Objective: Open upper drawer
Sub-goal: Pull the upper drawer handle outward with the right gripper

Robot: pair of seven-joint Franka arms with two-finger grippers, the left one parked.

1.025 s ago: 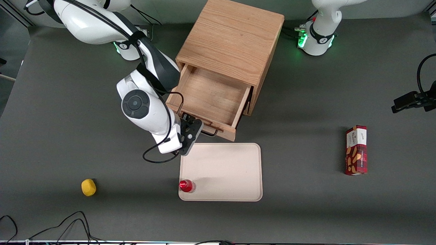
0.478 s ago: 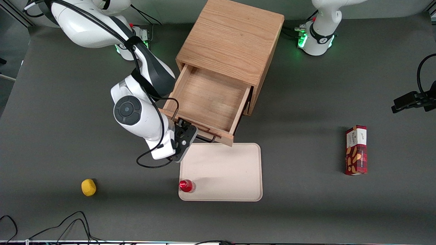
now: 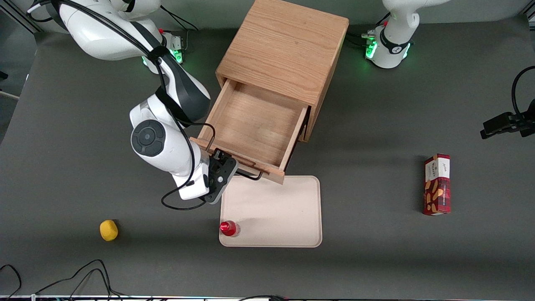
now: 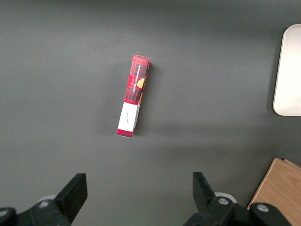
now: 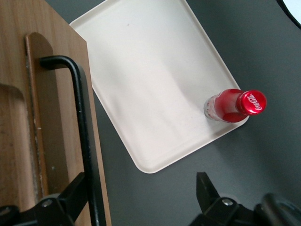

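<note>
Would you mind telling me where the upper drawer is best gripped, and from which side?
Grip the upper drawer by its black bar handle, coming from in front of the drawer. The bar stands off the front panel, leaving a gap for fingers. The gripper is at that handle now.

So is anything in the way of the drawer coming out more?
Nothing blocks the upper drawer at its own height. The gripper is at its black handle. The drawer front already overhangs the tray's edge, well above it. The bottle stands on the tray's corner nearer the camera, clear.

gripper (image 3: 220, 164) hides part of the drawer handle (image 3: 246, 174)
</note>
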